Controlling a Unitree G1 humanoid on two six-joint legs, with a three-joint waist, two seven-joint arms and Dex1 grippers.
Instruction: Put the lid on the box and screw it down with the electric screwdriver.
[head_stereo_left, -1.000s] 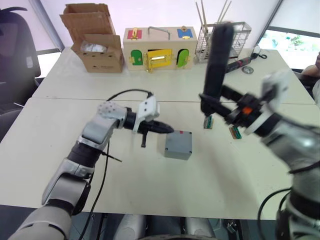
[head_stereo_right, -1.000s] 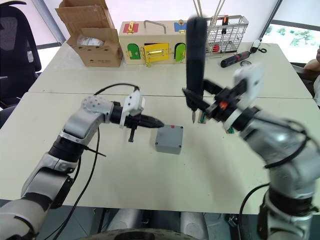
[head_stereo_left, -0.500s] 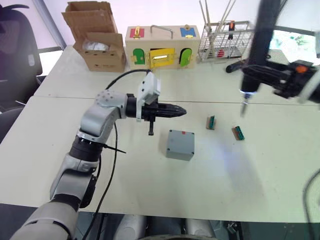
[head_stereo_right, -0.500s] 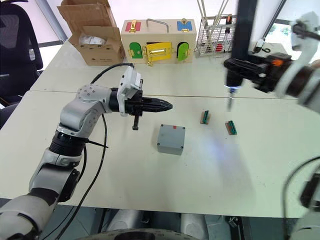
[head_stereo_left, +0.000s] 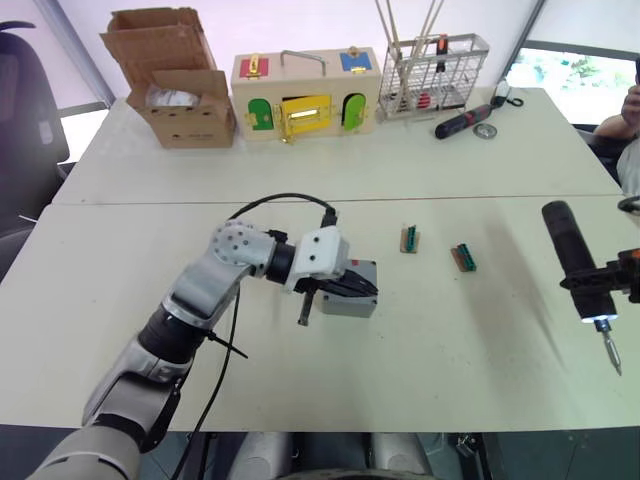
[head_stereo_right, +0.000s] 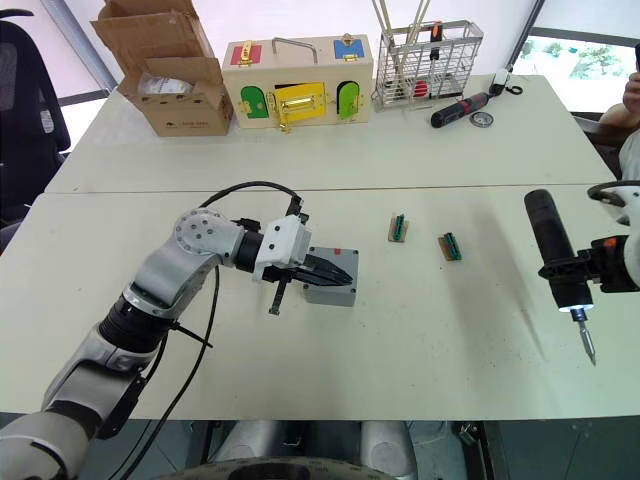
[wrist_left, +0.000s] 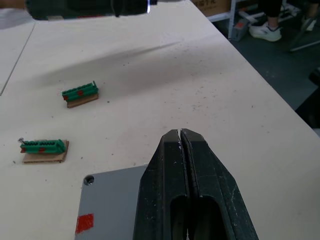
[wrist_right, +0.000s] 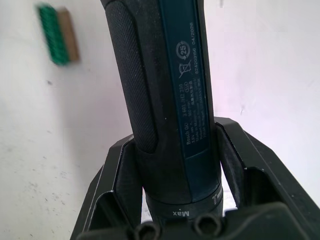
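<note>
box (head_stereo_left: 347, 292) centre frame, lid on | left gripper (head_stereo_left: 363, 287) over it, fingers pressed together, empty | right gripper (head_stereo_right: 572, 268) clamps screwdriver (head_stereo_right: 553, 248), far right, bit down

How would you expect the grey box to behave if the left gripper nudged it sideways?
The grey box sits flat on the smooth table, so it would probably slide rather than tip. It looks like rigid plastic, so probably light and stiff. The shut left gripper over its top may skid on it.
</note>
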